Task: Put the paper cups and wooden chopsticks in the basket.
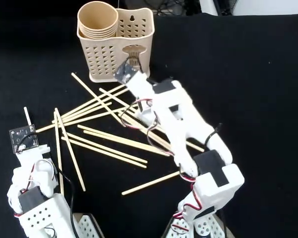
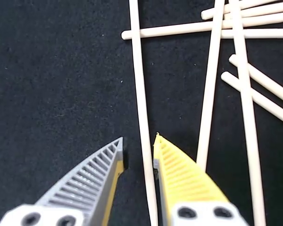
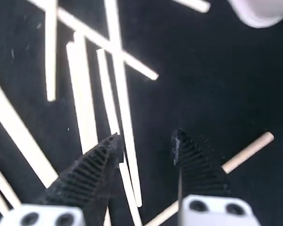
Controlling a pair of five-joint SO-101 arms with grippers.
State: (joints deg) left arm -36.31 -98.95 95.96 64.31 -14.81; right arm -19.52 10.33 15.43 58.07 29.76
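The left gripper (image 2: 139, 138) has its jaws apart astride one chopstick (image 2: 140, 94), whose long axis runs in line with them, seemingly touching the yellow jaw. It lies well apart from the basket (image 1: 139, 29). The right gripper (image 3: 146, 139), also spread open, hangs nearer the basket.

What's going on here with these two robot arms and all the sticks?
The paper cups already sit stacked in the basket. The wooden chopsticks lie scattered on the black table. The left gripper is open astride one chopstick; the right gripper is open above several others.
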